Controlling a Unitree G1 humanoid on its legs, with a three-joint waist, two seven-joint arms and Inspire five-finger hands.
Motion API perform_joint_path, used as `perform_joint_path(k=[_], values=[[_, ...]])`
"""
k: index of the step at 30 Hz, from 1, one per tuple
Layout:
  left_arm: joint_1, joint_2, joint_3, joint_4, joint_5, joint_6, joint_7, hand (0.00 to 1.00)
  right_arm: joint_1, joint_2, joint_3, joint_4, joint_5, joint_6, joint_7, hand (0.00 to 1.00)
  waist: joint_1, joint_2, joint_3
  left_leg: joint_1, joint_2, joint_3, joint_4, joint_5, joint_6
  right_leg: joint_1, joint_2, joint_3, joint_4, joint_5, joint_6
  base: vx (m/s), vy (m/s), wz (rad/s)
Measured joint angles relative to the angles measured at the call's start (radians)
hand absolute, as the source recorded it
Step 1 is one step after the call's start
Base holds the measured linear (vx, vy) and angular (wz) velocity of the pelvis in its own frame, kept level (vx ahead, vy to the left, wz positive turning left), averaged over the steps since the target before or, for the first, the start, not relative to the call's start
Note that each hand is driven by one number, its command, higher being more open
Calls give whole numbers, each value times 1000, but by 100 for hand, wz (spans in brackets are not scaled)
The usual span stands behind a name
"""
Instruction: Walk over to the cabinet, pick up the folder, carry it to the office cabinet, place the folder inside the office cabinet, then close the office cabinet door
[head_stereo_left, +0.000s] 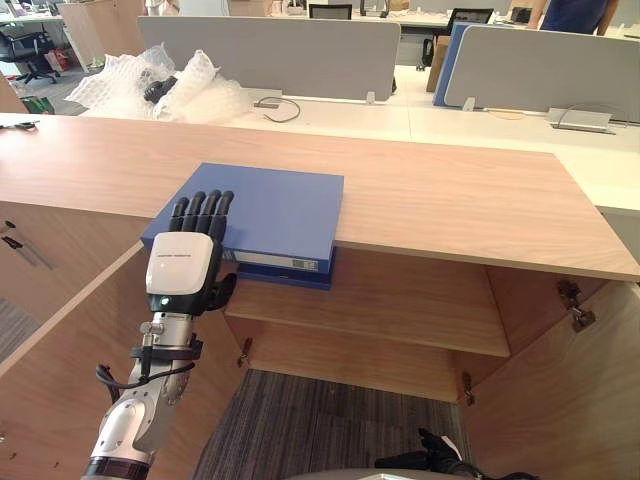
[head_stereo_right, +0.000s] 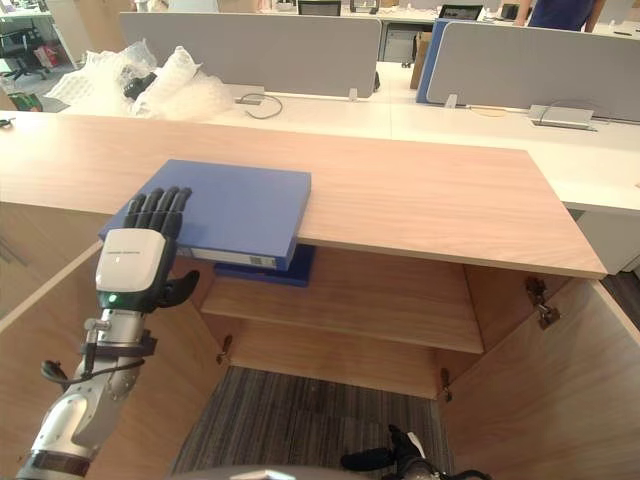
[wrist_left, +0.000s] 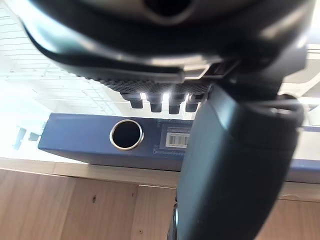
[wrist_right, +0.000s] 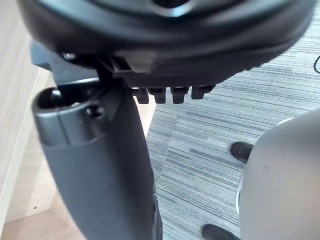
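Left hand (head_stereo_left: 182, 265) is open, straight fingers (head_stereo_left: 203, 212) laid over the folder's near corner and thumb (head_stereo_left: 222, 291) tucked below its edge, not clamped yet as far as I can judge. Right hand (wrist_right: 95, 165) hangs relaxed over the carpet (wrist_right: 210, 135), idle. Cabinet top (head_stereo_left: 450, 200) carries the blue folder (head_stereo_left: 270, 215) flat w/ its spine side poking past the front lip above the open shelf (head_stereo_left: 380, 300), prob. why I can get a thumb under w/o sliding it; next I'd pinch and lift, minding the overhang doesn't tip.
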Motion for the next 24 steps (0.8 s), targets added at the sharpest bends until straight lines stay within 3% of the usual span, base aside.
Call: perform_joint_path(k=[13,20,21,24], values=[[-58,87,-70,24,32,-21,0,100,-3,-2,1,0,0,0,0,100,-11,3,-3,7,-2,9,-10,2,1,3,-2,7,-6,4,1,3,2,-1],[-91,87,-73,96,31,-14,-2,100,-8,-2,1,0,0,0,1,100,-27,3,-3,11,-4,21,-10,3,2,2,-4,19,-7,10,3,0,12,-5],[-92,87,-73,110,31,-12,-2,0,-8,-2,1,0,0,0,1,100,-28,3,-4,12,-4,24,-10,3,2,1,-5,21,-7,11,3,-11,9,-5],[-102,87,-73,137,31,-12,-3,0,-7,-3,1,-1,0,0,1,100,-29,3,-5,12,-4,25,-10,4,4,0,-5,23,-7,14,4,-4,3,-2]])
